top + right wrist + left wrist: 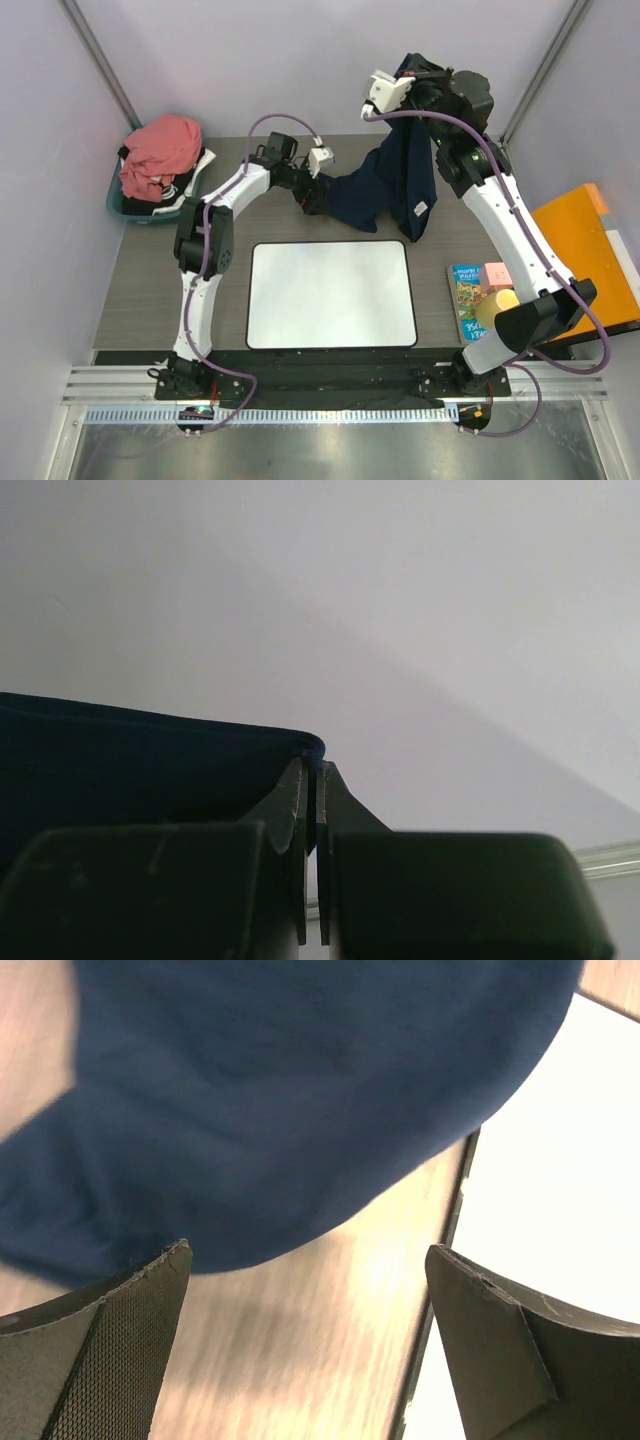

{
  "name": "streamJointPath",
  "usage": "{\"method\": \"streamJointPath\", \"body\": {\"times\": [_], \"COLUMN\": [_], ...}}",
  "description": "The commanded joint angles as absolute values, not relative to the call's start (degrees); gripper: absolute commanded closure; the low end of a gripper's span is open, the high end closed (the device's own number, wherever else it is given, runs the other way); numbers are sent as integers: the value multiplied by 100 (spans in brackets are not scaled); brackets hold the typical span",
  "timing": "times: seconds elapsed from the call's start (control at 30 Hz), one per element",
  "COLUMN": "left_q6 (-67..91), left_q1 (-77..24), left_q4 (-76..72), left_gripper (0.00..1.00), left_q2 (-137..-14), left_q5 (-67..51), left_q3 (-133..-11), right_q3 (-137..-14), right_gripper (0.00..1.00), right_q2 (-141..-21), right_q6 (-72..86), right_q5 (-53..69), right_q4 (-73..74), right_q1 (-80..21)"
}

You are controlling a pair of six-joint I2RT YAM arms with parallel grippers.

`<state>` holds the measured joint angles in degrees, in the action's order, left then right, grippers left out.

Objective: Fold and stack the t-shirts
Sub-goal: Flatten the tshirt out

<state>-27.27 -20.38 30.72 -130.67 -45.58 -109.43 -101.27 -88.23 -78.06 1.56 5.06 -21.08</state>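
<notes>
Aloft, right gripper (313, 765) is pinching navy t-shirt (400, 180) for unfurling; left gripper (308, 1250) is gaping empty, likely needing a lower corner.

Two arms (left arm (197, 300), right arm (515, 235)) with two grippers: one left gripper (310, 1260), one right gripper (312, 765). Several t-shirts: one navy t-shirt (400, 185), one salmon-pink t-shirt (160, 150), black and white ones under the pink. On or beside the bench (150, 290), one each: white mat (332, 294), orange panel (580, 250), teal basket (118, 205), picture book (463, 295), pink block (497, 273), pale yellow cylinder (497, 305).
</notes>
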Motion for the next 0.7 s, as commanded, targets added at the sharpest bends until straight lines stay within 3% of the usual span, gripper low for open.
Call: {"method": "streamJointPath", "body": {"times": [0.0,0.53,0.6,0.63,0.67], "left_q6": [-3234,-3752,-3858,-3797,-3719], "left_q1": [-2223,-2786,-2812,-2821,-2830], "left_q4": [3069,2470,2470,2374,2286], "left_gripper": [0,0,34,61,100], "left_q2": [-13052,-13447,-13473,-13482,-13482], "left_q5": [-4518,-3595,-3577,-3464,-3376], "left_q3": [-10837,-10802,-10819,-10819,-10811], "right_q3": [-10143,-9879,-9861,-9853,-9844], "right_gripper": [99,99,99,99,99], "right_q2": [-8552,-8402,-8376,-8350,-8350], "right_q6": [-7612,-6979,-6891,-6865,-6847], "right_q5": [114,343,343,334,325], "right_q4": [-62,-70,-105,-105,-105], "right_q1": [-2100,-2022,-2004,-1995,-1995]}}
